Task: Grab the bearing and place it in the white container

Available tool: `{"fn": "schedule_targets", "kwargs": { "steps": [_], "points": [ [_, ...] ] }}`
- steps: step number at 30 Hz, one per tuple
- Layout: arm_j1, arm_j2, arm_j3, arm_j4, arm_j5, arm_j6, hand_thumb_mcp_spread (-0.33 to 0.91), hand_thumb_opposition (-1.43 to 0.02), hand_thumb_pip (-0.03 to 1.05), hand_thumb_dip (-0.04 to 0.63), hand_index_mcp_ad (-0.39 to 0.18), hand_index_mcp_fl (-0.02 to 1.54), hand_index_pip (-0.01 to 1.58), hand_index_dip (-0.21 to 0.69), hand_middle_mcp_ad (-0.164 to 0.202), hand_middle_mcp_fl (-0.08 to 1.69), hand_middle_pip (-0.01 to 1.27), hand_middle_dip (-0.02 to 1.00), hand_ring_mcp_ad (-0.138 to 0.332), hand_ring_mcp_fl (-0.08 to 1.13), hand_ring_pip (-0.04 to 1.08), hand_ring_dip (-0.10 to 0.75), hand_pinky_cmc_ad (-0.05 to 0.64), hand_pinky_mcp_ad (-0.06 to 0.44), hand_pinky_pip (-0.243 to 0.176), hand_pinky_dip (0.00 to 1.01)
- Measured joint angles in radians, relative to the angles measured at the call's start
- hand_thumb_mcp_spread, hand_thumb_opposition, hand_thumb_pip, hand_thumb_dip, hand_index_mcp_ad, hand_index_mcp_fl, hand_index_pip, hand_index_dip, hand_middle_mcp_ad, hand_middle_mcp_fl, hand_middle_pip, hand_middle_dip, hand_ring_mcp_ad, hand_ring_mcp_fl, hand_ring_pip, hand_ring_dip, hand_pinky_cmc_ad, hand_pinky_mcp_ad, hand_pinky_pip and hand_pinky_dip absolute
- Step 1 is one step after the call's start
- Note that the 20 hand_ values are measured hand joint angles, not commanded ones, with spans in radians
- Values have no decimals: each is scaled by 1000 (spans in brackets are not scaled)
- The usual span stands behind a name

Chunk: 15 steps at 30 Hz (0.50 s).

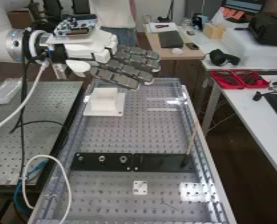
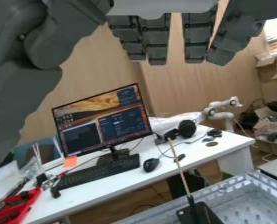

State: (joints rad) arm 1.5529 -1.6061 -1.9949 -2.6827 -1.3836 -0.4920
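pale wood-panelled walls point(image 2: 95, 80) are rising beyond the hand in the wrist view, with a black-framed monitor point(image 2: 102, 122), a black keyboard point(image 2: 99, 172) and a black mouse point(image 2: 150, 164) resting on a white desk point(image 2: 132, 182). in the high view, a grey perforated metal bench top point(image 1: 109, 187) is stretching from beneath the hand towards the camera. the dark grey, many-fingered hand point(image 1: 125, 68) is hanging over its far end, its fingers reaching out straight and loose, side by side with narrow gaps between them. a white, square-sided, block-like container point(image 1: 105, 100) is standing on a flat white base, lower than the hand and a little to its camera side. farther from the hand, towards the camera, a long flat black strip point(image 1: 158, 162) is lying across the bench, bearing three small round silvery metal pieces point(image 1: 101, 158) in a row; the bearing seems to be sitting among these, though i cannot tell which one it is. a thin brown rod point(image 1: 192, 137) is leaning upright at the strip's other end. a small white square plate with holes point(image 1: 140, 188) is lying farther still from the hand, past the strip.
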Motion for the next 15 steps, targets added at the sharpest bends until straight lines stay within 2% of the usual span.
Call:
{"fn": "schedule_targets", "kwargs": {
  "steps": [2,7,15],
  "points": [
    [0,-7,-19,23,21,20,290,-728,227,14,98,42,87,87,138,5,147,26,257,44,91,-61,347,232,-120,138],
    [-1,-34,-63,75,72,71,326,-728,227,17,44,42,87,86,138,9,150,35,260,35,94,-61,347,232,-120,138],
    [1,-67,-98,101,137,70,386,-731,237,54,-14,42,86,54,138,7,150,94,250,0,94,-58,347,232,-120,138]
  ]
}}
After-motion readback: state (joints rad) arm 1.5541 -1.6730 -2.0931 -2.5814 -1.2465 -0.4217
